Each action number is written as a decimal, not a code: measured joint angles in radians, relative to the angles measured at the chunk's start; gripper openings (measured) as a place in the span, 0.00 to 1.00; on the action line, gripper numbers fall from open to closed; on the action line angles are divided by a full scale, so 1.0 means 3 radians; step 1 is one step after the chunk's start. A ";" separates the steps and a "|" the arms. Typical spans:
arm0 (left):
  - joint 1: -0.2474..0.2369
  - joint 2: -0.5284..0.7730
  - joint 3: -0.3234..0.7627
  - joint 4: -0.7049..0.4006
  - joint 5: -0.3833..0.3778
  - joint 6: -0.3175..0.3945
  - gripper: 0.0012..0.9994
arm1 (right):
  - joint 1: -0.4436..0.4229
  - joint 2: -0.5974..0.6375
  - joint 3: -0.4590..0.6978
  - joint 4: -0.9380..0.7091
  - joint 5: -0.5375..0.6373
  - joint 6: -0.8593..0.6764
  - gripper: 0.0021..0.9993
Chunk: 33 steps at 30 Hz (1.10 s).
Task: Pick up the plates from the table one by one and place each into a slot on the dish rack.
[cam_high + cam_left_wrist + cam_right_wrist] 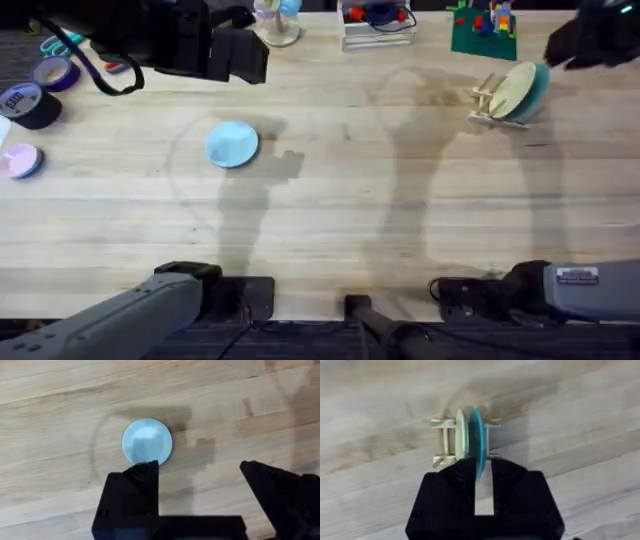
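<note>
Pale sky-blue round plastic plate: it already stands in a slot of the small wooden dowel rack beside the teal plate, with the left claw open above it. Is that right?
Not quite. The pale sky-blue round plastic plate still lies flat on the light wooden plank table, as the overhead view shows. The small wooden dowel rack holds the teal plate and a cream plate. The left claw is indeed open above it.
</note>
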State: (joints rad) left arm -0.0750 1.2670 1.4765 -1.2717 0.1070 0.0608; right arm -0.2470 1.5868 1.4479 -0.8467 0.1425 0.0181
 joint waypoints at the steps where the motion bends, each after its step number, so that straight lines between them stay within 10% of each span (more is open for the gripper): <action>1: 0.0000 -0.0001 0.0000 -0.0001 0.0000 0.0000 0.99 | 0.0000 -0.0095 0.0000 -0.0004 0.0000 0.0000 0.20; 18: 0.0000 -0.0001 0.0000 0.0000 0.0000 0.0000 0.99 | 0.0000 -0.1363 0.0000 -0.0772 -0.0001 0.0001 0.37; 26: 0.0000 -0.0001 0.0000 -0.0058 0.0000 0.0000 0.99 | 0.0000 -0.1824 0.0000 -0.0992 -0.0001 -0.0005 0.91; 33: 0.0000 -0.0001 0.0000 -0.0183 0.0000 0.0000 0.99 | 0.0000 -0.2006 0.0000 -0.1085 -0.0001 -0.0009 0.99</action>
State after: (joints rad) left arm -0.0750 1.2667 1.4765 -1.3266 0.1070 0.0607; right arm -0.2470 0.9851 1.4479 -1.1722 0.1421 0.0154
